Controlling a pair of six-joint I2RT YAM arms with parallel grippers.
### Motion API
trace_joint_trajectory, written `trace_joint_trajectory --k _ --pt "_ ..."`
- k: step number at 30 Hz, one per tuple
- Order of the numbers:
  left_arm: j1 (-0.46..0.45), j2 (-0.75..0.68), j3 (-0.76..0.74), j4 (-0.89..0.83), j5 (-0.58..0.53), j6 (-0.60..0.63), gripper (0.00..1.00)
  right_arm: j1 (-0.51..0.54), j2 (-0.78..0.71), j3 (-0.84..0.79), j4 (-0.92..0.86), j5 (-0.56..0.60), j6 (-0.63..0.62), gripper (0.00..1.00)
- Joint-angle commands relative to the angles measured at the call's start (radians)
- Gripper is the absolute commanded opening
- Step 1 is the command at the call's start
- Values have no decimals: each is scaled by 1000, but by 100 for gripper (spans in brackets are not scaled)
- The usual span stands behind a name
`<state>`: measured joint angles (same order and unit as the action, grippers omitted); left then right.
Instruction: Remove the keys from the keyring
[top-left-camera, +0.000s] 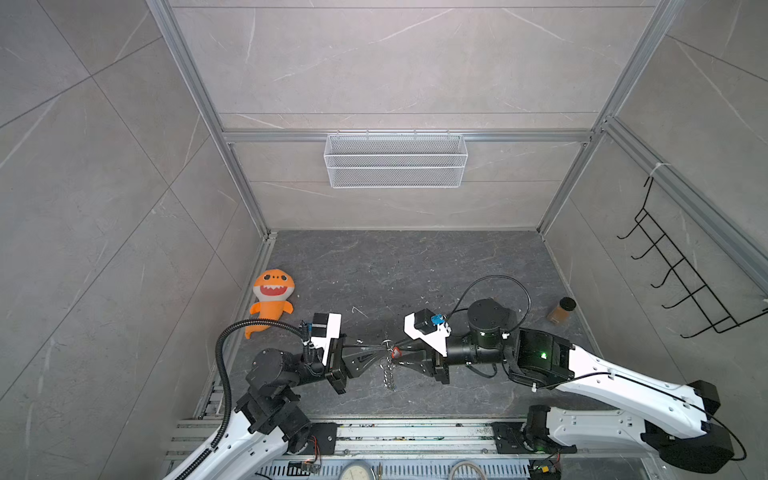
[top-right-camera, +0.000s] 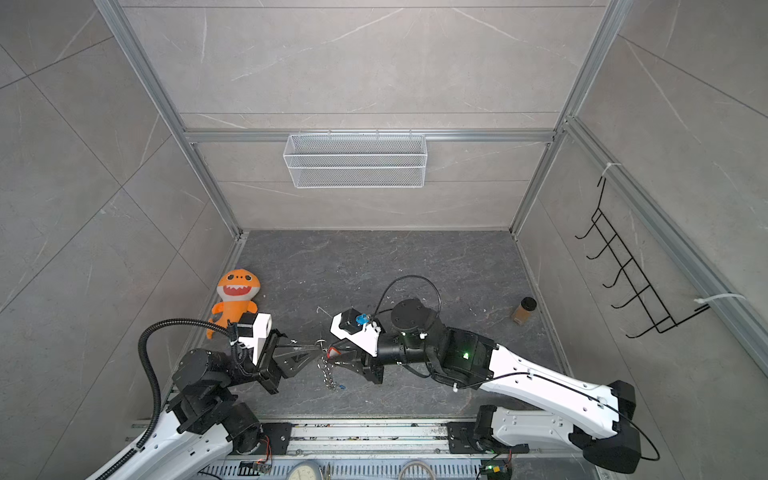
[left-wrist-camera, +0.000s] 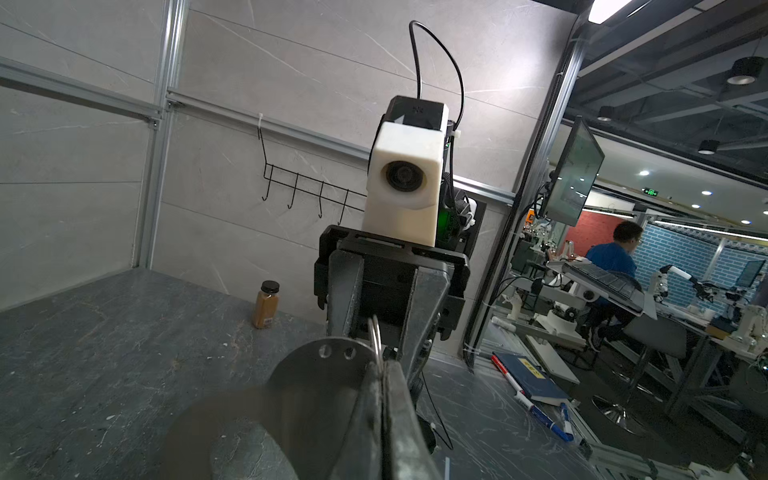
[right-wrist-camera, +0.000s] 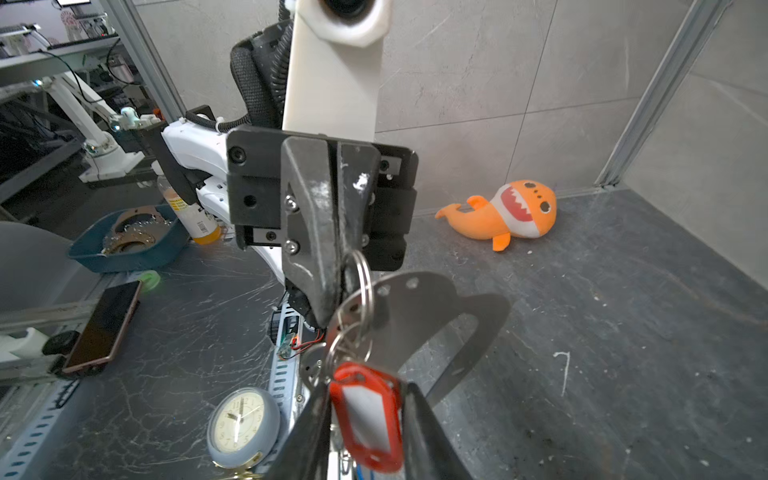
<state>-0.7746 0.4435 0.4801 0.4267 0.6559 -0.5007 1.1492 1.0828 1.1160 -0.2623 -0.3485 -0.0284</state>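
Right, my left pincer (top-left-camera: 379, 348) is clamped tight on the top silvery split ring (right-wrist-camera: 360, 286) of the keyring. It holds the ring above the dark marbled table (top-left-camera: 415, 270), with the chain of linked silvery rings (top-left-camera: 389, 374) dangling below and the flat grey oval loop (right-wrist-camera: 440, 316) hanging beside. My right pincer (top-left-camera: 398, 355) has its jaws either side of the red plastic tag with a white label (right-wrist-camera: 370, 419); whether they actually bite, I cannot tell. A speck of blue tag (top-right-camera: 341, 387) shows at the chain's foot. It all looks light, floppy and slick. I judge the broad, flat red tag the best handle.
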Motion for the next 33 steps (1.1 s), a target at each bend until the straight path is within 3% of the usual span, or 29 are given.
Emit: trace_joint_trajectory --k 1,12,33 --pt "0 -4 46 63 2 5 0 -8 1 -16 22 -6 9 22" --pt "1 -3 45 54 -13 12 0 -14 -7 -24 7 -3 8 0" --pt "1 -35 47 -57 -132 55 0 -17 -71 -9 -86 212 20 0"
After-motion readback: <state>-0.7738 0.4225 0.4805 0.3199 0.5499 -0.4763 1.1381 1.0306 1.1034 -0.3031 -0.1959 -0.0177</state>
